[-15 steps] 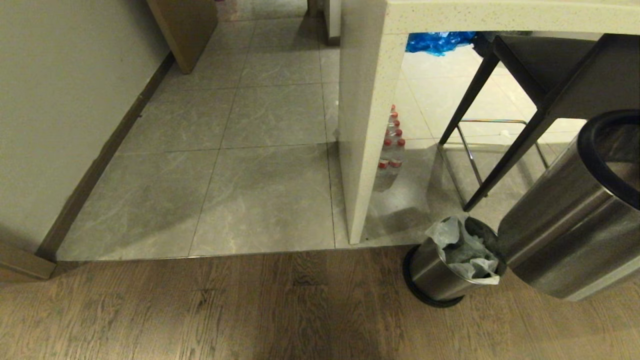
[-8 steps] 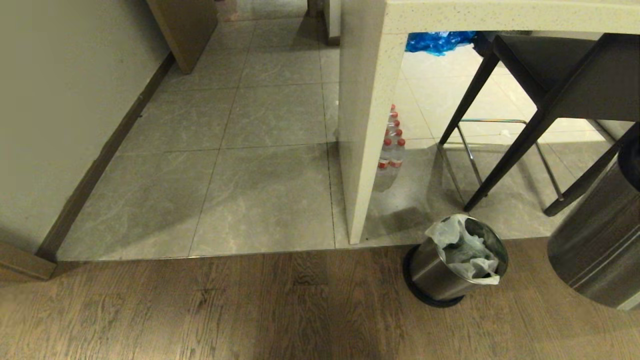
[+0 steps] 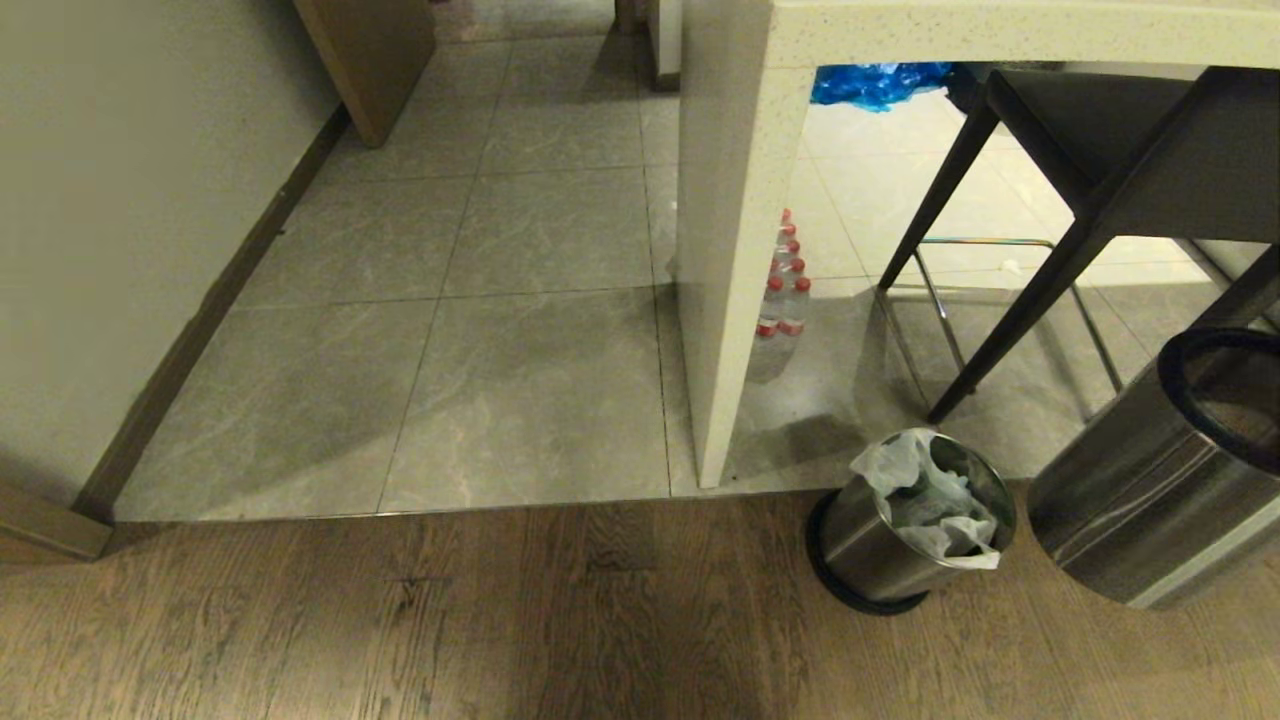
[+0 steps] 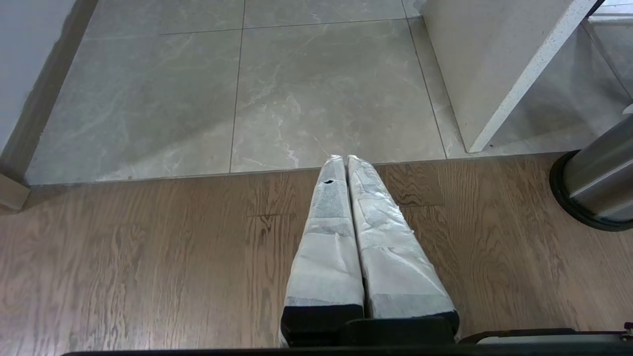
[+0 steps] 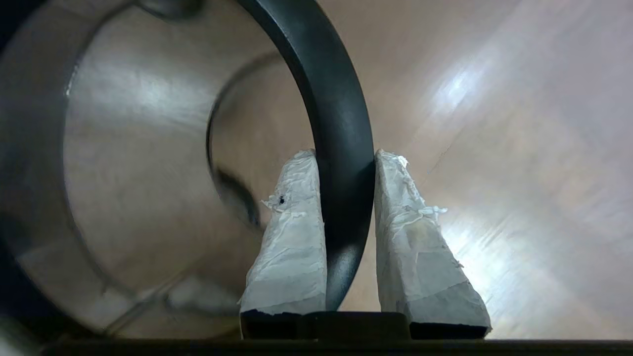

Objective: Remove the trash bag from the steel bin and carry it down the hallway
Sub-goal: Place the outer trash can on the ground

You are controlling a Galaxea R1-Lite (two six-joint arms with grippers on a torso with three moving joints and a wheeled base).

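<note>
The steel bin stands on the wood floor by the counter's end panel, with the crumpled translucent white trash bag bunched in its mouth. To its right is a separate steel sleeve with a black top ring. My right gripper is shut on that ring, one finger inside it and one outside. The sleeve is hollow and tilts slightly just above the floor. My left gripper is shut and empty over the wood floor, with the bin's black base off to one side. The grey-tiled hallway runs ahead.
A cream counter panel stands just behind the bin. A pack of red-capped water bottles sits behind the panel. A dark stool straddles the floor at the back right, and a blue bag lies beyond. A wall with a dark baseboard lines the left.
The steel sleeve in my right gripper has swung out to the right and come down, from high beside the bin to low near the floor. The bin, the bag and the left arm have not moved.
</note>
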